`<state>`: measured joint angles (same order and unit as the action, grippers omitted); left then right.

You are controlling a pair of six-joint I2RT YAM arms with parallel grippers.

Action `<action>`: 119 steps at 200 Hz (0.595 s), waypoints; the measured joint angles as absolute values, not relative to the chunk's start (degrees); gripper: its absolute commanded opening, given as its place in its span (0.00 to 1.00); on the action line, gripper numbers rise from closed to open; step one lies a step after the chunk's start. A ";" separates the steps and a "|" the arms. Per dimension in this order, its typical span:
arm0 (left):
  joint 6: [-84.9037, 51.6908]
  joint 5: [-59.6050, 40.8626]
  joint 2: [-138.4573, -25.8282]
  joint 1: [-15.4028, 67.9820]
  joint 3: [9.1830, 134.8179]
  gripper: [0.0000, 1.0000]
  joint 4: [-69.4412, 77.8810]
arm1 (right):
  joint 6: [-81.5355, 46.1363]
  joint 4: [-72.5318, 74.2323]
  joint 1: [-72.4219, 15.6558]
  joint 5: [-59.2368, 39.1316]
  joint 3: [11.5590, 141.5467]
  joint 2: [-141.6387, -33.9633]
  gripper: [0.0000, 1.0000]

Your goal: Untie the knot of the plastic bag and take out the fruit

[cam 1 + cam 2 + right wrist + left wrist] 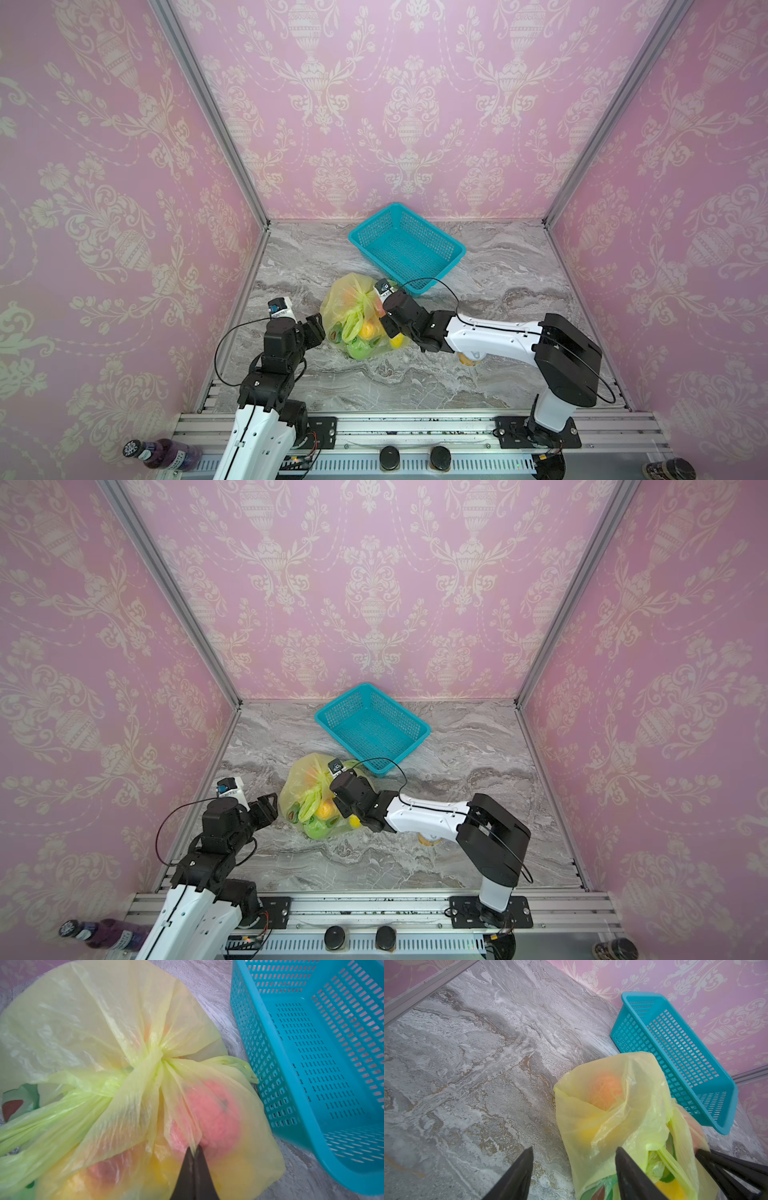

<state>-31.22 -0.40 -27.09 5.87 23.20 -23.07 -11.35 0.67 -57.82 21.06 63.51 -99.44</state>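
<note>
Knot [160,1059] on the plastic bag [72,1012] is tied. Right fingers [185,1178], shut, pinch a fold beside it. Left fingers [515,1178], open and empty, should grab opposite.

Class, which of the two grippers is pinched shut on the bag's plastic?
The right gripper: its jaws are shut on a fold of the plastic bag near the knot, while the left gripper stands open.
</note>
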 measured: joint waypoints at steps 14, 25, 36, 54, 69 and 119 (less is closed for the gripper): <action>-31.42 -1.61 -27.09 5.87 23.22 0.70 -23.03 | -11.35 2.20 -57.82 21.02 60.97 -97.69 0.00; -31.70 -3.18 -27.31 5.87 23.59 0.69 -23.29 | -11.35 3.38 -57.82 21.02 58.72 -95.92 0.00; -32.45 -4.99 -27.97 6.11 24.60 0.67 -23.66 | -11.38 4.67 -57.82 20.86 56.77 -94.30 0.00; -33.69 -7.42 -28.80 7.51 26.41 0.65 -23.88 | -11.64 7.25 -57.82 20.78 54.24 -92.31 0.00; -34.48 -8.56 -28.86 10.04 27.62 0.65 -23.92 | -11.81 9.15 -57.82 20.45 52.82 -91.61 0.00; -34.89 -5.63 -31.59 21.63 30.52 0.68 -23.70 | -12.01 13.91 -57.82 20.38 48.36 -89.80 0.00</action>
